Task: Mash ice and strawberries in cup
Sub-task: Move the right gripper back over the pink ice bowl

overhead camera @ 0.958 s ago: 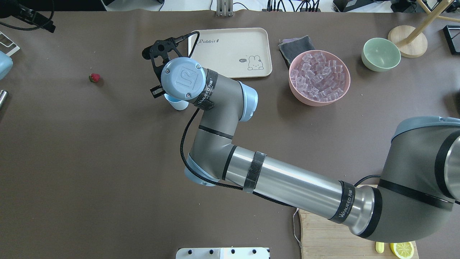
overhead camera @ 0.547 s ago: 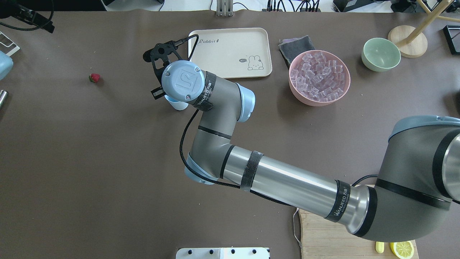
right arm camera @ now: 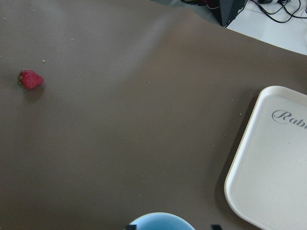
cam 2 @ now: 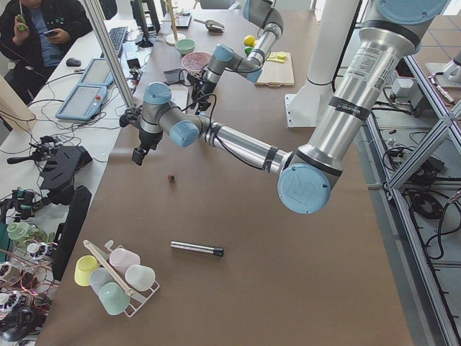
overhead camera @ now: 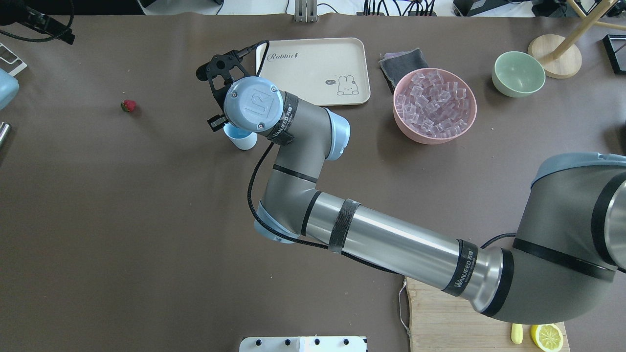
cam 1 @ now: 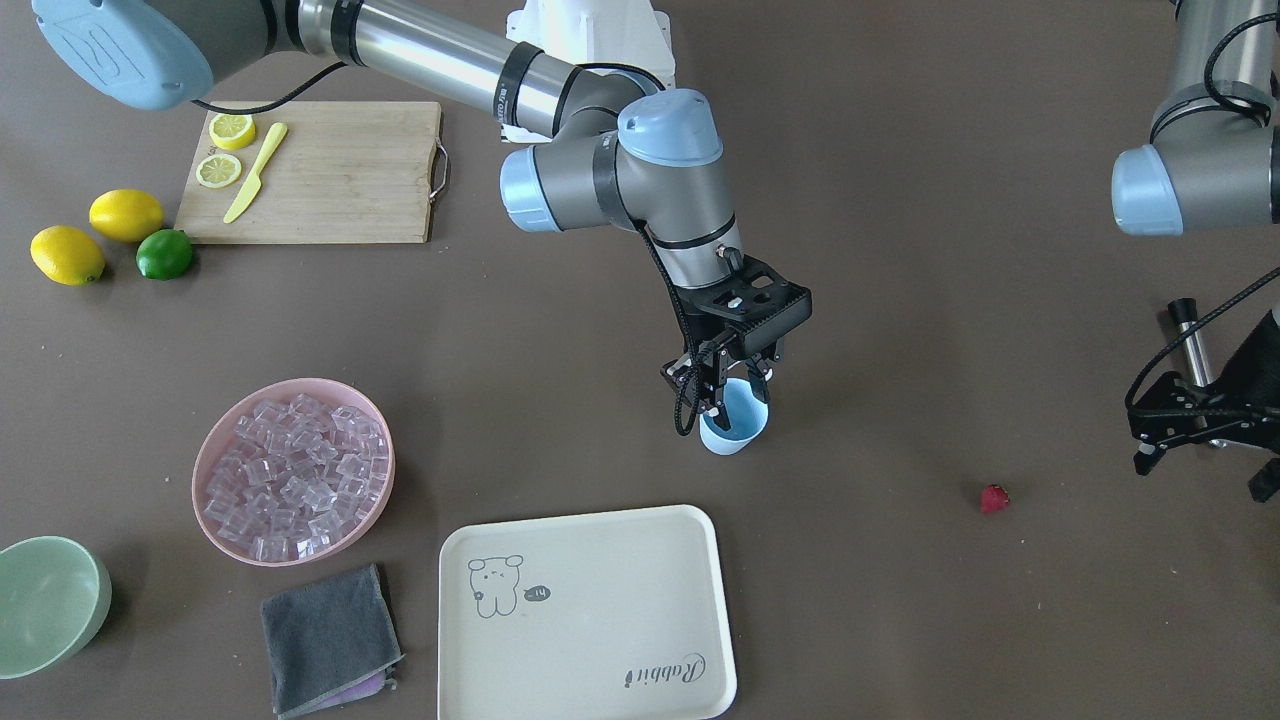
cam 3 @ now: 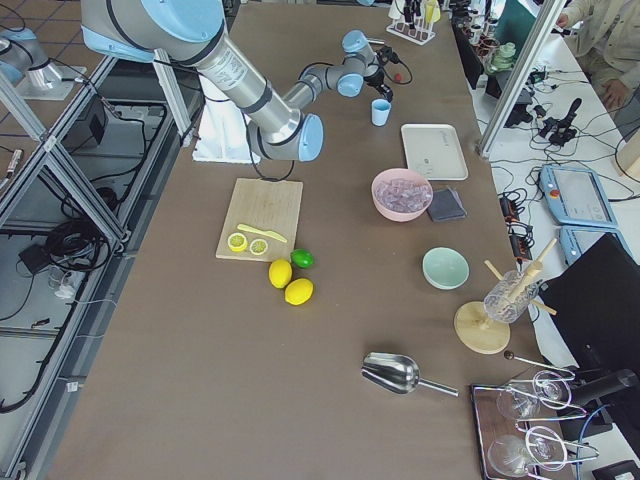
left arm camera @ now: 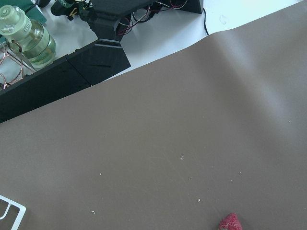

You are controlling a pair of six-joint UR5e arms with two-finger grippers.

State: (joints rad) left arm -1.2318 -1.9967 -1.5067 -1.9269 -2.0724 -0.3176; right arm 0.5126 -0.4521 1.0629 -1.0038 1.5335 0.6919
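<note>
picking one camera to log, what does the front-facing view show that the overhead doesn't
Only front-facing: two whole lemons and a lime beside the board.
Only overhead: a wooden stand next to the green bowl.
Both: the cup under the right arm, the strawberry lying alone on the table, the tray, the pink bowl of ice, the green bowl and the cloth.
</note>
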